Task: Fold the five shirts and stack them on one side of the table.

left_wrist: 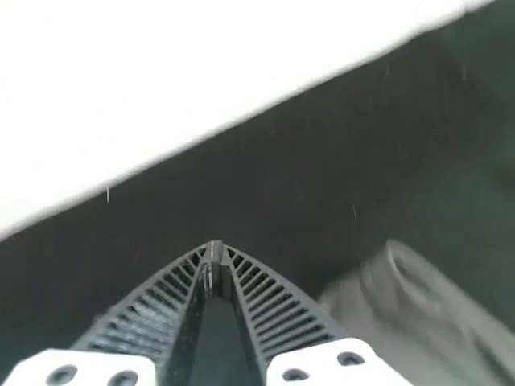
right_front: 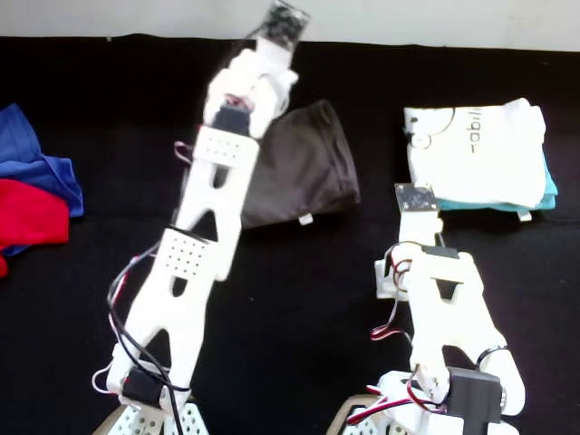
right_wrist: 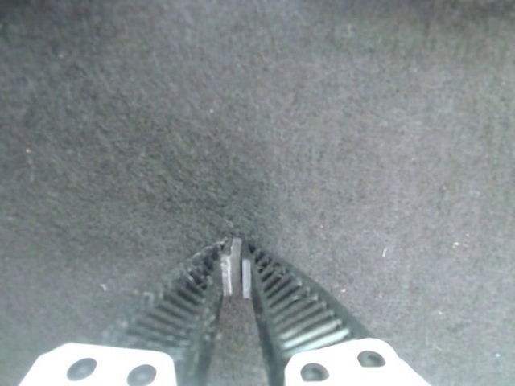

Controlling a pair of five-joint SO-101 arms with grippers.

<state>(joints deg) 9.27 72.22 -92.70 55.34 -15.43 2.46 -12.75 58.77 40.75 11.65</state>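
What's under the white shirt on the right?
A teal shirt lies under the white shirt; just its edge shows along the near and right sides. The rest is covered, so its fold can't be judged.

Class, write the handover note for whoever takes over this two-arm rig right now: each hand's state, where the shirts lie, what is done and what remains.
Left hand: shut, empty, out near the far edge of the table, beside the dark grey shirt.
Right hand: shut, empty, low over bare table.
Shirts: white shirt folded on top of the teal shirt, far right. The dark grey shirt lies mid-table, apart from that stack. Blue shirt and red shirt are heaped at the left edge.
Done: two stacked.
Left: tidy the grey, fold blue and red, add all three.
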